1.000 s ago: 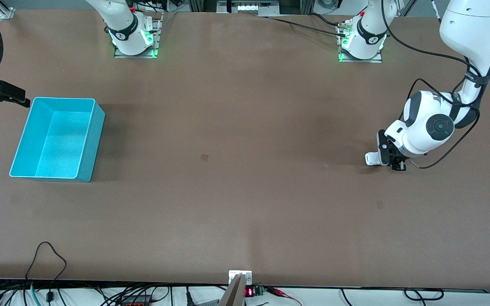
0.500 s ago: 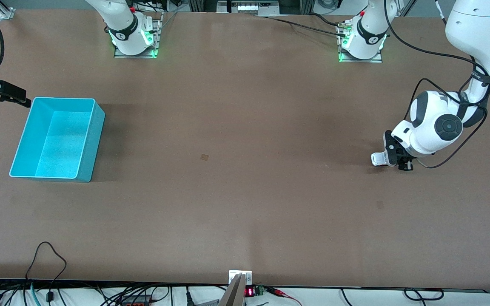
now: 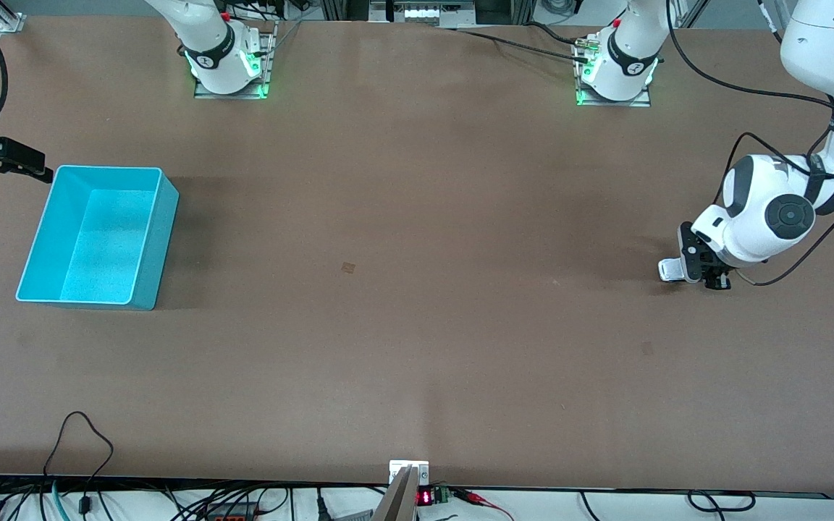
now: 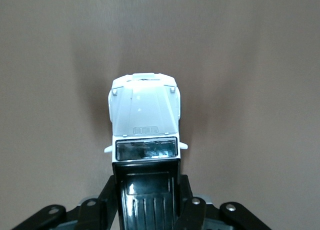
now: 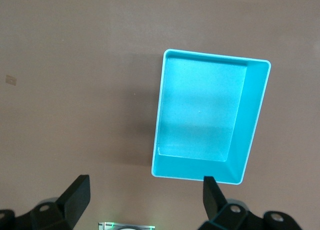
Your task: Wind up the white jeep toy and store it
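Observation:
The white jeep toy, white with a black roof and rear, is at the table surface near the left arm's end. My left gripper is shut on its black rear section. In the left wrist view the jeep points away from the gripper, with one black finger on each side of the roof. My right gripper is open and empty, up in the air beside the teal bin at the right arm's end. The right wrist view shows its open gripper and the empty bin.
A small dark mark lies on the brown table near its middle. The arm bases stand farther from the front camera. Cables and a small device lie along the table's near edge.
My left gripper has moved with the jeep along the table toward the left arm's end. The right gripper and the bin have not moved.

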Robot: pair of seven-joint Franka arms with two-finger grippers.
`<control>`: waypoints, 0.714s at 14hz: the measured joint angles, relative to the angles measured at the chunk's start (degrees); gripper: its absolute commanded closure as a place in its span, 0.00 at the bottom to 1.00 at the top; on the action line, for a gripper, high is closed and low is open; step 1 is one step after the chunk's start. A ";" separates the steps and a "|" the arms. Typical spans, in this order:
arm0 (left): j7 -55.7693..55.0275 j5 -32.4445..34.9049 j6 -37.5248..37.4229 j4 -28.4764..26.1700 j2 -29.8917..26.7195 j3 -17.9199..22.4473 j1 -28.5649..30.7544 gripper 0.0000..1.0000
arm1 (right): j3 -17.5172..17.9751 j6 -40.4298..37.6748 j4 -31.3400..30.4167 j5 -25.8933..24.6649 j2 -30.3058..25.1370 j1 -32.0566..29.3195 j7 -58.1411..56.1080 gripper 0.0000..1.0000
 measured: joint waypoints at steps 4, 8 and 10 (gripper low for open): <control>4.25 0.00 -0.58 1.75 1.05 0.00 3.45 0.71 | 0.06 -0.04 0.00 0.00 0.00 0.03 0.00 0.00; 6.61 0.01 -1.01 3.05 1.80 0.00 5.35 0.53 | 0.12 -0.05 0.00 0.00 0.00 0.03 0.00 0.00; 6.67 0.01 -1.04 3.08 1.81 -0.01 5.36 0.00 | 0.14 -0.06 0.00 0.00 0.00 0.03 0.00 0.00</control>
